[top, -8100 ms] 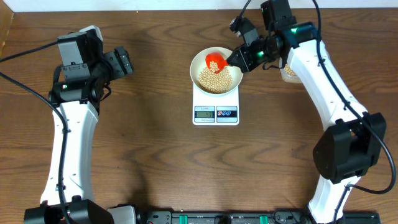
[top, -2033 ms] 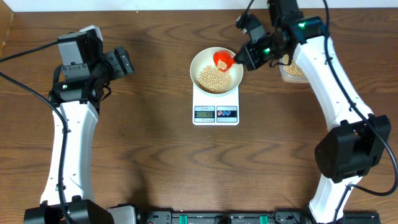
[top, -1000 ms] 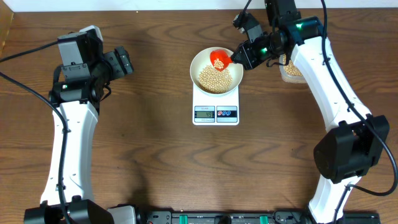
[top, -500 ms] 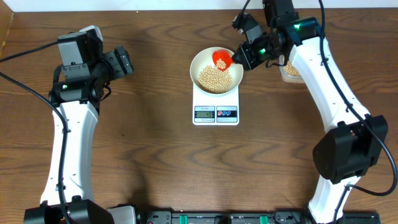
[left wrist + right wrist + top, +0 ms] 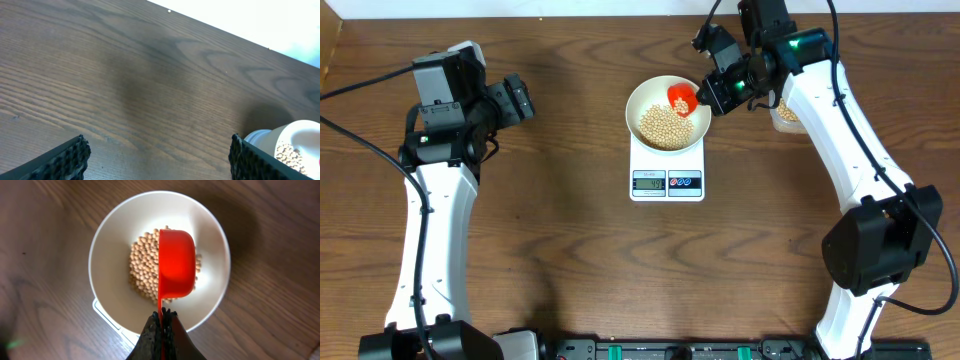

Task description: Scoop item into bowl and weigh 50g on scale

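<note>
**DESK:** What has the right gripper [image 5: 162, 325] got?

**FIELD:** Its jaws are pinched tight on the thin handle of a small red plastic scoop [image 5: 176, 262]. The scoop juts straight ahead of the fingertips, rolled onto its edge. A few beans are left inside it.

**DESK:** And below?

**FIELD:** Directly under the scoop, a heap of small round pale-tan beans [image 5: 142, 267] lies in the round plain white bowl [image 5: 112, 235]. The bowl sits on the small white rectangular digital scale [image 5: 667, 180]. The display figures are too small to read.

**DESK:** How is this step done well?

**FIELD:** It looks like the trimming stage. The wrist should roll in small steps so that beans drop a few at a time. The scoop should stay clear of the rim so nothing presses on the scale, and each pour should wait for the reading to settle. Overshooting is the risk.

**DESK:** Farther out?

**FIELD:** Just behind the wrist is a clear plastic tub [image 5: 785, 115] of beans, half hidden by the arm. Well apart, across the brown wooden table [image 5: 570, 230], the left gripper [image 5: 515, 100] hangs wide open, holding nothing.
</note>
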